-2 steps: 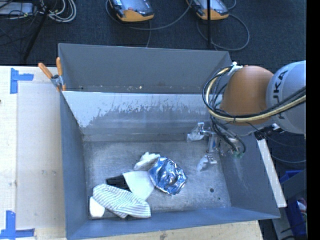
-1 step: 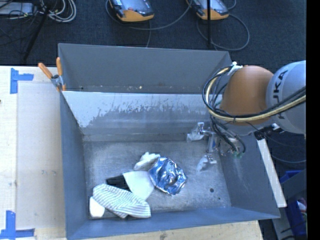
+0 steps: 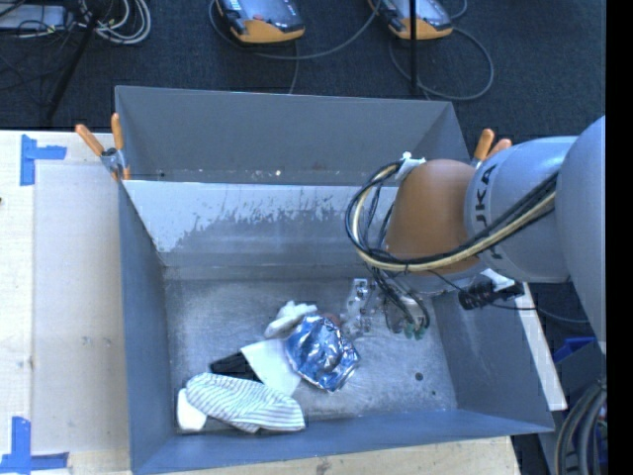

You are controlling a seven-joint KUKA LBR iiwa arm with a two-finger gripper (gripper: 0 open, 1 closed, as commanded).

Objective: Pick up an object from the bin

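Dark carpet lay beyond the far wall, with two orange-and-black handheld units [image 3: 259, 13] and loose cables on it, and in front sat the grey metal bin [image 3: 198, 265]. Five things were inside, all gathered on the floor towards the near left.

One crumpled blue-and-silver foil packet [image 3: 321, 354] sat at the right end of the group. One small white crumpled lump [image 3: 292, 315] lay just on its far-left side. One flat white sheet [image 3: 267, 359] touched the packet's left edge, with one black piece [image 3: 227, 364] poking out from under that sheet. And one white cloth with thin grey stripes [image 3: 242, 406] lay nearest the near wall, to the left.

The arm came in from the right, its orange cover [image 3: 430, 216] ringed by cables, and the gripper [image 3: 358, 315] was down low just at the foil packet's far-right edge. Clenched or released? That could not be told, and nothing was seen held in it.
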